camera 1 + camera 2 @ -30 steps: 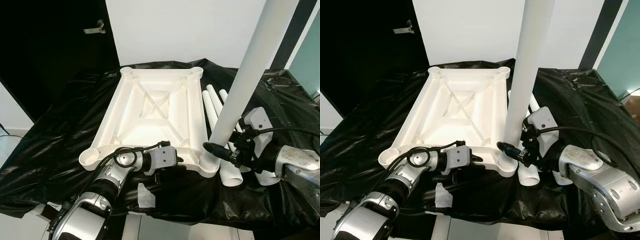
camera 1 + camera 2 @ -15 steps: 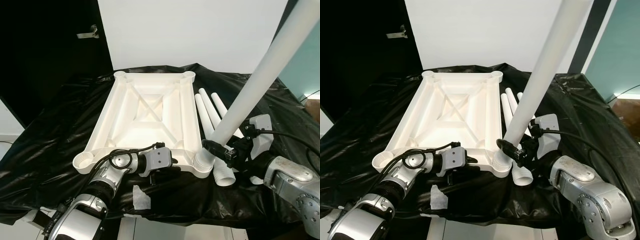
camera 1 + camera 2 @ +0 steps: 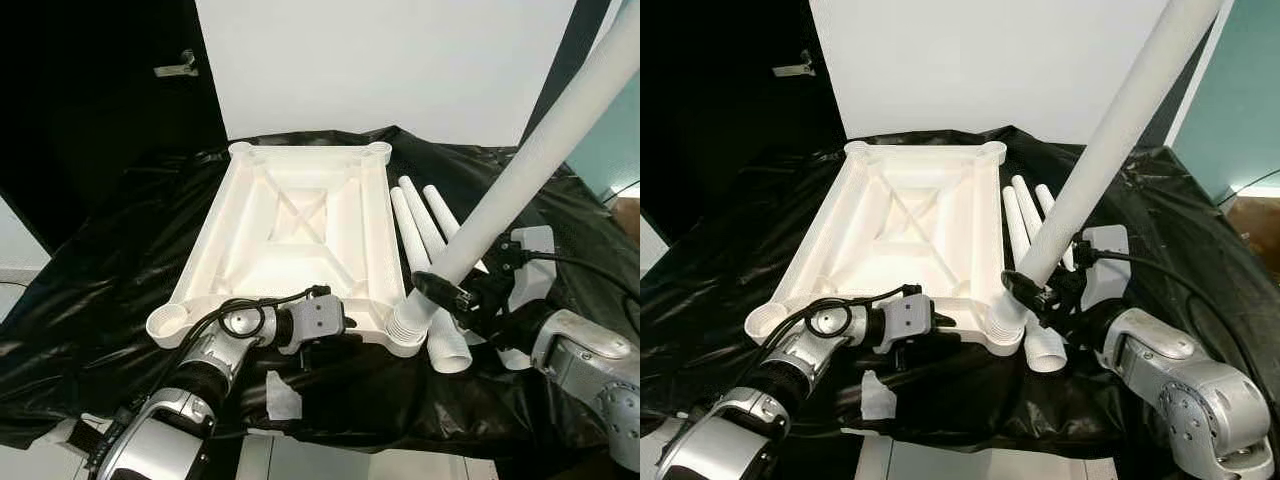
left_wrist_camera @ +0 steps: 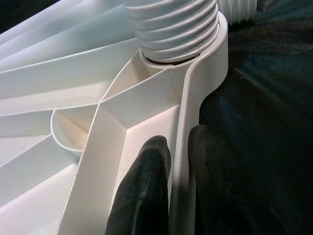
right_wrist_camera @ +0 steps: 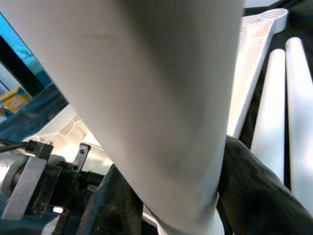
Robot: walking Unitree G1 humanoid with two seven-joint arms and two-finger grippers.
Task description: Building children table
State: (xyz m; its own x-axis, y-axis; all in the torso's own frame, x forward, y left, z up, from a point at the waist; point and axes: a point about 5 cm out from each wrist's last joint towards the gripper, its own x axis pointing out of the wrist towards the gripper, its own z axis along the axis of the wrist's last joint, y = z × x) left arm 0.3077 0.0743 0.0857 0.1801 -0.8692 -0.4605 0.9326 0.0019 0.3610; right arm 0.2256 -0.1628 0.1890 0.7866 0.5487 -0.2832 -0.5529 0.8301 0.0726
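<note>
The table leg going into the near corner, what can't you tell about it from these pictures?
- Top of the held leg: cut off by the upper edge in both eye views.
- Thread engagement in the corner socket: left wrist view shows ribs above the rim; the seating below is hidden.
- Right tool contact: right wrist view is too close and blurred by the leg.
- Spare legs: near ends partly hidden behind the held leg.

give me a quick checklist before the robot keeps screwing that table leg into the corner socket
1. Right gripper shut on the table leg: ok.
2. Left gripper clamps the tabletop rim: ok.
3. Leg's threaded end sits in the corner socket: ok.
4. Leg upright over the socket: not ok, it leans to the robot's right.
5. Threads properly engaged: cannot tell.
6. Spare legs lie clear beside the tabletop: ok.
</note>
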